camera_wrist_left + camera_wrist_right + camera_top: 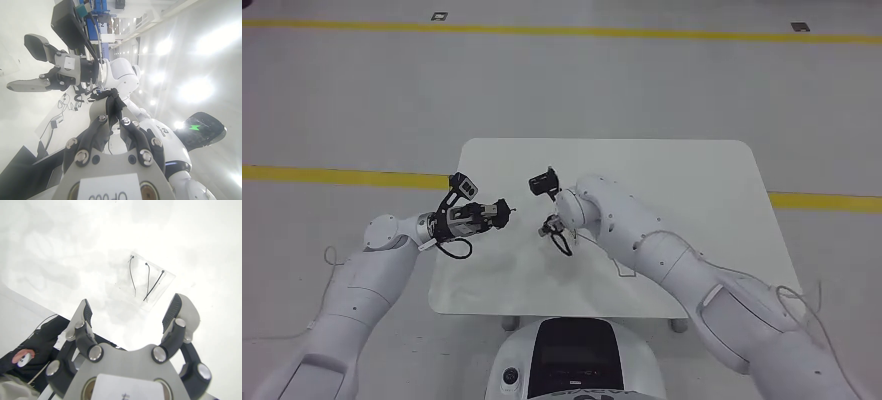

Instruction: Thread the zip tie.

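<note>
Zip ties (155, 284), three black ones, lie in a clear tray (124, 283) on the white table (56, 247), beyond the right tool (131, 299), which gapes wide and empty. The left tool (111, 108) is clamped on a crumpled black bundle (111, 93); its white label is cut off.

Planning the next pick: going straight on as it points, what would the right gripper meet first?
Likely the clear tray with three zip ties; nothing lies between it and the open right gripper, though depth is unclear.
</note>
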